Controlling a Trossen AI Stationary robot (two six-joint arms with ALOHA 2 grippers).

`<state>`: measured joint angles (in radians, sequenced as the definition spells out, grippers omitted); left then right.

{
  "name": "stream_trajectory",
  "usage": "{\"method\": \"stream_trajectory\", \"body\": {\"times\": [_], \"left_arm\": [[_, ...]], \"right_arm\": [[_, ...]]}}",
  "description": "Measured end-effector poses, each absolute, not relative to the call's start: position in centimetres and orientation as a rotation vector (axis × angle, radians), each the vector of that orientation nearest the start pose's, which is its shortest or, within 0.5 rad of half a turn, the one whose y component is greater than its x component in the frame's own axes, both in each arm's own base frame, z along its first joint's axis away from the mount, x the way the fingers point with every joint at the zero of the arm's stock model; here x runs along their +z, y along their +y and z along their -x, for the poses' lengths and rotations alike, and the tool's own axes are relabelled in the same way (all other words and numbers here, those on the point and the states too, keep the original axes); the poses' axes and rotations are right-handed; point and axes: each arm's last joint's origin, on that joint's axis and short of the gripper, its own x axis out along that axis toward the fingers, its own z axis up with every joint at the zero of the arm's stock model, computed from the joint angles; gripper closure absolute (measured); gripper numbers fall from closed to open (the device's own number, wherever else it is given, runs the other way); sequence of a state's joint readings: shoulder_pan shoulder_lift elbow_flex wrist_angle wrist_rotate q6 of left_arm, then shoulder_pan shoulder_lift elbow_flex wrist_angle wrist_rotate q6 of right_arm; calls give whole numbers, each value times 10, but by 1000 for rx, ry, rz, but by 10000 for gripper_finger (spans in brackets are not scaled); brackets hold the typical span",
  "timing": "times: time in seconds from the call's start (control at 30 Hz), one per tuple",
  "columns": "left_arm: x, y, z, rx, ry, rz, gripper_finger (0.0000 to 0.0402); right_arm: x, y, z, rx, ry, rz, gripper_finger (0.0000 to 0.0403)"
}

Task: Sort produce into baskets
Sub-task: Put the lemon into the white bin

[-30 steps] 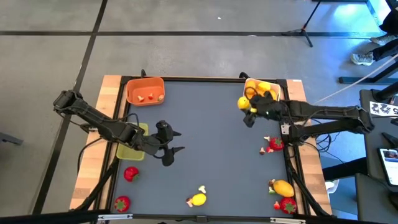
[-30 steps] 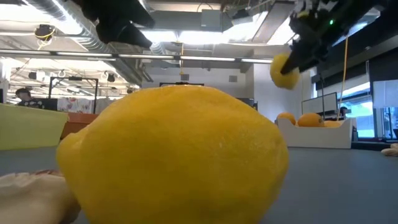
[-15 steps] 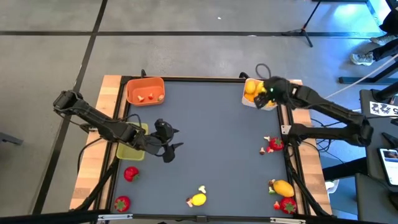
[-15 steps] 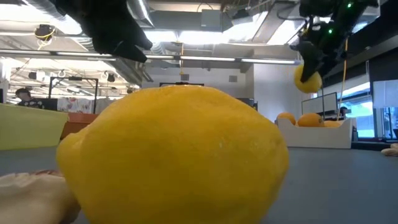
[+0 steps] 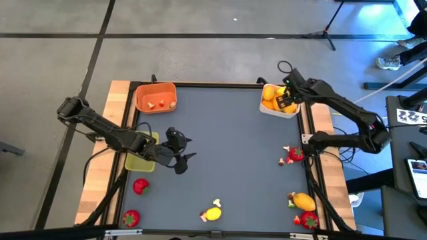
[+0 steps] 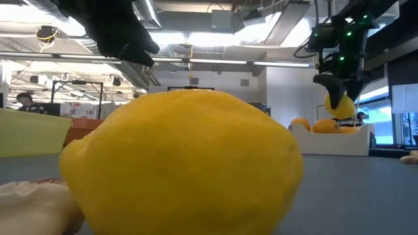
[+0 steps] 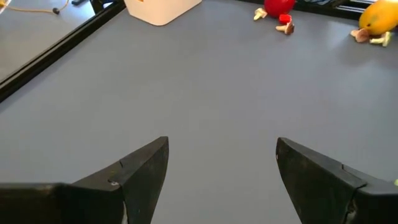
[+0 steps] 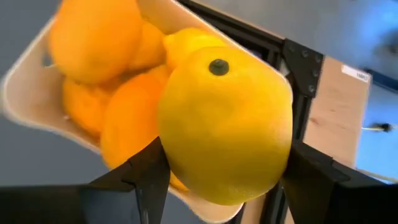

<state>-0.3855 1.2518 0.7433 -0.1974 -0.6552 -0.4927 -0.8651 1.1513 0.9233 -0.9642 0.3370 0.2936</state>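
My right gripper [image 5: 285,100] is over the white basket [image 5: 267,111] at the table's far right corner, shut on a yellow lemon [image 8: 227,121]. The basket holds several orange and yellow citrus fruits [image 8: 93,37]. My left gripper [image 5: 187,150] is open and empty above the bare table, left of the middle; its fingers stand wide apart in the left wrist view [image 7: 222,149]. The yellow-green basket [image 5: 142,160] lies under the left arm. The orange basket [image 5: 155,98] with small bits stands at the far left. My right gripper pinches the lemon's two opposite sides [image 8: 171,134] between its two fingers. The fingers come from above, pointing down. The lemon [image 6: 339,104] hangs below them, lifted clear above the fruits in the white basket.
Two red strawberries [image 5: 141,186] [image 5: 131,217] lie near the left edge. A lemon [image 5: 212,213] lies at the near edge and fills the low view [image 6: 183,163]. A red piece [image 5: 295,155], a lemon [image 5: 303,200] and a strawberry [image 5: 308,220] lie along the right edge.
My right gripper has carried the lemon from over the table beside the white basket toward the far right corner, and now stands above the basket, lower than before. It has stayed shut on the lemon.
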Motion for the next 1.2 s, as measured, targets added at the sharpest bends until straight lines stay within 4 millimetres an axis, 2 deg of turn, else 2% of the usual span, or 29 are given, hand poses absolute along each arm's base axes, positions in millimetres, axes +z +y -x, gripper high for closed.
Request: {"method": "stream_trajectory", "body": {"times": [0.23,0.4,0.63,1.0,1.2], "left_arm": [[229,-78,-238,389,534,91,110],[229,-78,-238,383,536,73,110],[229,-81,-237,369,539,67,110],[229,-84,-236,353,541,52,110],[229,-84,-236,353,540,54,110]], "right_arm": [[245,-167,-132,-1328,1243,-534,164],[231,-175,-143,-1403,1310,-497,164],[221,-180,-146,-1439,1409,-456,161],[218,-182,-148,-1440,1424,-437,66],[221,-180,-146,-1424,1445,-417,58]]}}
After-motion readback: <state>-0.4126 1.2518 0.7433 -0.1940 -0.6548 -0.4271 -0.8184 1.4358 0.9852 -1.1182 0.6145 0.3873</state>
